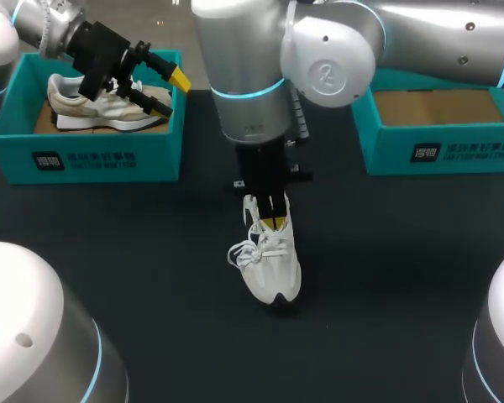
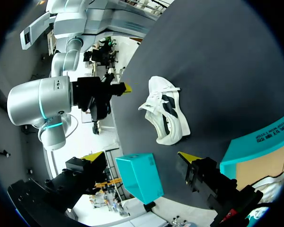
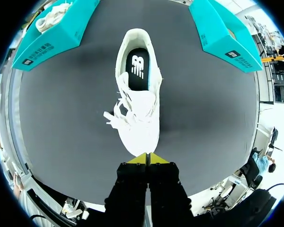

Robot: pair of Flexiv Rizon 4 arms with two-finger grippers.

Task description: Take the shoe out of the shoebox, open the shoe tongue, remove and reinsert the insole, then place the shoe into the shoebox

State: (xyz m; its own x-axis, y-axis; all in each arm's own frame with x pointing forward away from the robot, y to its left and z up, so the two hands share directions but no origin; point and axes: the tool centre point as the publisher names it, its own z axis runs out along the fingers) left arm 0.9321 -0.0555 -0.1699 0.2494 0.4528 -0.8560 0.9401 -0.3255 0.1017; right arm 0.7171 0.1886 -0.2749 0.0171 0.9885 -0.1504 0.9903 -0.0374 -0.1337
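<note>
Right gripper (image 3: 146, 159), pressed together, hangs over the white lace-up sneaker (image 3: 141, 101) mid black table (image 1: 403, 269); left gripper (image 1: 170, 92), spread, hovers above the far-left teal cardboard shoebox (image 1: 155, 158).

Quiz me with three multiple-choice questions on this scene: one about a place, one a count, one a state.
1. Where is the white sneaker? A inside a shoebox; B on the black table; C on the floor.
2. How many teal shoeboxes stand on the table? A one; B two; C three.
3. The right gripper has its fingers: A shut together; B wide apart; C clamped on a lace.
1 B: it lies on the tabletop, outside both boxes. 2 B: the left shoebox and the right shoebox. 3 A: its yellow tips meet, nothing between them.
</note>
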